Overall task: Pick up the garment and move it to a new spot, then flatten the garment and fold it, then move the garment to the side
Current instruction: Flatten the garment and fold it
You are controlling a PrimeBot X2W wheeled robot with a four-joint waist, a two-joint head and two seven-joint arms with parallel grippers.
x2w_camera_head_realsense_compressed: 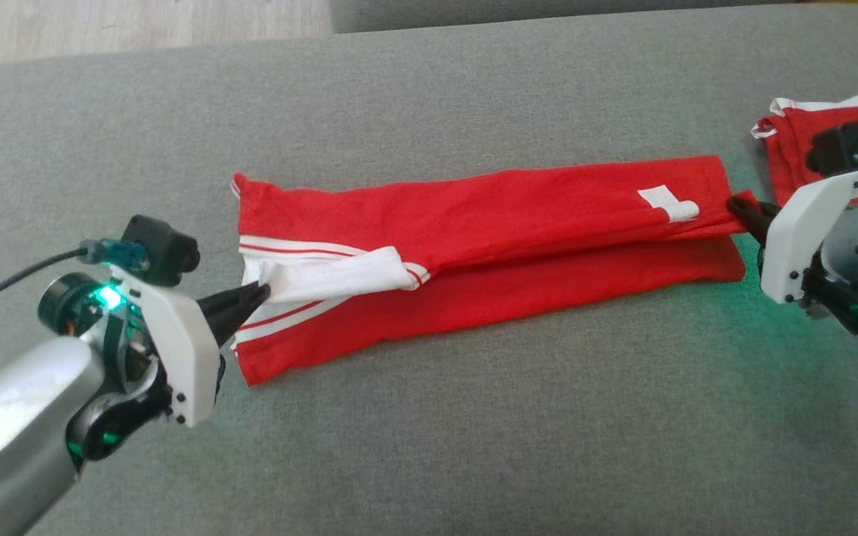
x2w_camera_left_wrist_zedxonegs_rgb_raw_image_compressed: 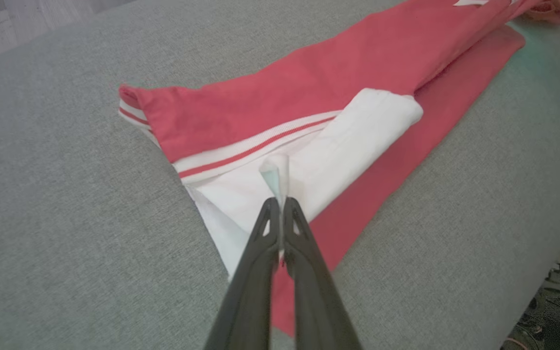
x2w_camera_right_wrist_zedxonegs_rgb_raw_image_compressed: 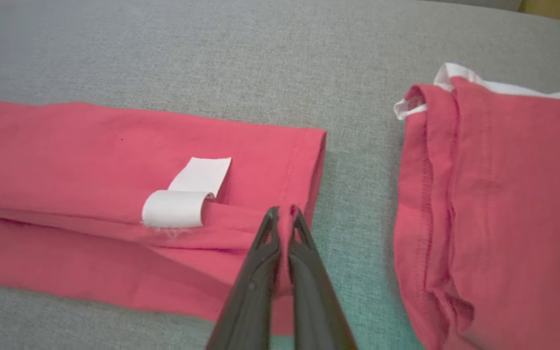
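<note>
A red garment (x2w_camera_head_realsense_compressed: pixel 488 231) with white, red-striped trim lies folded lengthwise into a long band across the grey cushion (x2w_camera_head_realsense_compressed: pixel 429 417). My left gripper (x2w_camera_head_realsense_compressed: pixel 261 292) is shut on the white fabric at its left end; in the left wrist view the gripper (x2w_camera_left_wrist_zedxonegs_rgb_raw_image_compressed: pixel 280 206) pinches a white fold of the garment (x2w_camera_left_wrist_zedxonegs_rgb_raw_image_compressed: pixel 309 97). At the right end my right gripper (x2w_camera_head_realsense_compressed: pixel 740 206) is shut on the red hem. In the right wrist view the gripper (x2w_camera_right_wrist_zedxonegs_rgb_raw_image_compressed: pixel 282 214) clamps the edge of the garment (x2w_camera_right_wrist_zedxonegs_rgb_raw_image_compressed: pixel 90 146) beside a white patch (x2w_camera_right_wrist_zedxonegs_rgb_raw_image_compressed: pixel 183 204).
A second red garment with white trim (x2w_camera_head_realsense_compressed: pixel 794 149) lies folded at the cushion's right edge, partly behind my right wrist; in the right wrist view this second garment (x2w_camera_right_wrist_zedxonegs_rgb_raw_image_compressed: pixel 498 204) sits just right of the held hem. Wooden floor (x2w_camera_head_realsense_compressed: pixel 138 30) shows beyond the cushion's far left.
</note>
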